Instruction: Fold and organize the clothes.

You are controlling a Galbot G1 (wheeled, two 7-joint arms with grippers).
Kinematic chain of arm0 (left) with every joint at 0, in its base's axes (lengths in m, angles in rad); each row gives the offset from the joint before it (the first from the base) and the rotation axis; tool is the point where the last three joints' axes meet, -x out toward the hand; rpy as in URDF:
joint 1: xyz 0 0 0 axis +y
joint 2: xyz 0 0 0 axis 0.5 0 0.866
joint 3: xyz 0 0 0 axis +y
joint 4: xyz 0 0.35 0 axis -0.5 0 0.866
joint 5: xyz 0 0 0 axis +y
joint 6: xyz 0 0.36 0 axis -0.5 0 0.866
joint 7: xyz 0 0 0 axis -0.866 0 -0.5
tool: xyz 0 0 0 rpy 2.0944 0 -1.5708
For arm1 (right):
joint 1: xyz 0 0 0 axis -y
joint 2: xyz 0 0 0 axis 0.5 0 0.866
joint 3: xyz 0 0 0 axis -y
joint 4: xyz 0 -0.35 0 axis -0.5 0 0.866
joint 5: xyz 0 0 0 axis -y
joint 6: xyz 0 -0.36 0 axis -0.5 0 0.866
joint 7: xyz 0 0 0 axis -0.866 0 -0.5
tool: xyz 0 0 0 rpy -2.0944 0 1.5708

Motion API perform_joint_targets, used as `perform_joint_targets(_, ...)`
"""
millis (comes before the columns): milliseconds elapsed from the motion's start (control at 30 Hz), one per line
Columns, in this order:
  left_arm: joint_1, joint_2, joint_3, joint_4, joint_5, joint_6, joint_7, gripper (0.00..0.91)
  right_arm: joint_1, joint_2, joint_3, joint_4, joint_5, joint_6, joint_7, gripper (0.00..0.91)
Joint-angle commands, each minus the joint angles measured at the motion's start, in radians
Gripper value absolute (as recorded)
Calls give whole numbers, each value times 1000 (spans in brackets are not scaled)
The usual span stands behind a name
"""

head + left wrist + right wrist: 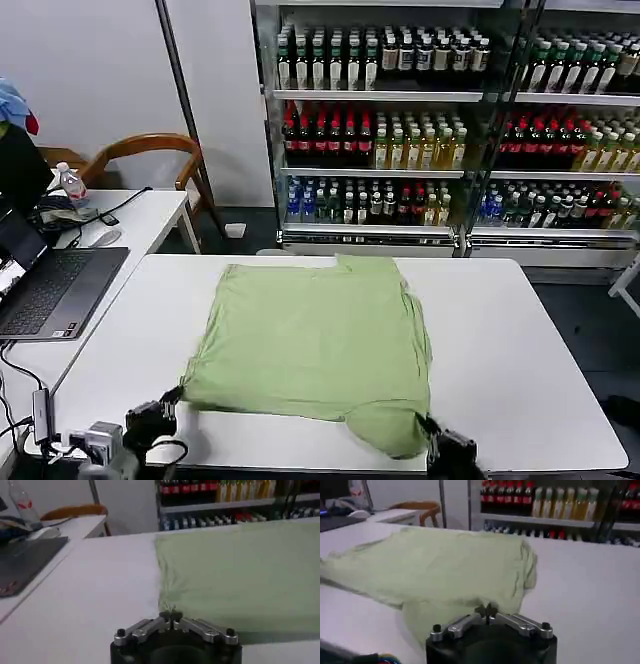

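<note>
- The light green shirt [315, 345] is lying mostly flat in the middle of the white table [520, 350], back side up, so no print or buttons on show from the head view.
- Its near edge is right by the front of the table, and the near right corner droops into a rounded lump, probably a sleeve or a folded-over bit, can't say which.
- The left pincer [172, 397] is down at the near left corner of the shirt. In the left wrist view the pincer [171, 615] has its fingers pressed together with a tiny pinch of green fabric between them, and the cloth puckers into little creases right there.
- The right pincer [432, 428] sits at the near right corner, on that drooping lump. In the right wrist view the pincer [489, 611] is also closed tight, with the shirt [445, 570] bunched right against the tips. Looks like it has hold of the edge.
- The shirt in the left wrist view [240, 575] stretches away smooth toward the far side of the table.
- Off to the robot's left there's a second table with an open laptop [50, 285], a water bottle [72, 185] and a wooden chair [150, 155] behind it.
- At the back are drink coolers [400, 120] packed with bottles.
</note>
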Motion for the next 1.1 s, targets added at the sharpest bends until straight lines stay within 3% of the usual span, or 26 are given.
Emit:
perform_joint_targets(33,-262,-7,65,134,-87,3,28,40,298,21,-53,-108,75,-62,13,0)
perform_joint_targets(400,-413,-16,118,272,-140,-5,19,40,568,88,-172,-340,56,-73,17,0)
perform_joint_targets(667,-488,-13,162,384,-148,-32,30,40,617,114,-203,-431,2,-60,16,0)
perform_joint_targets(733,-503,-14,177,414,-145,-37,36,81,613,114,-204,-438,-6,-58,16,0)
perform_joint_targets(767,-508,-15,184,426,-145,-44,38,907,611,114,-203,-438,-8,-58,15,242)
perform_joint_targets(800,-516,-17,193,441,-141,-53,41,907,610,115,-201,-442,-10,-57,15,907)
perform_joint_targets(933,-535,-23,211,468,-112,-59,31,907,620,120,-206,-464,-36,-70,13,907)
perform_joint_targets(1100,-547,-30,206,479,-101,-61,19,907,638,150,-204,-517,-40,0,14,907)
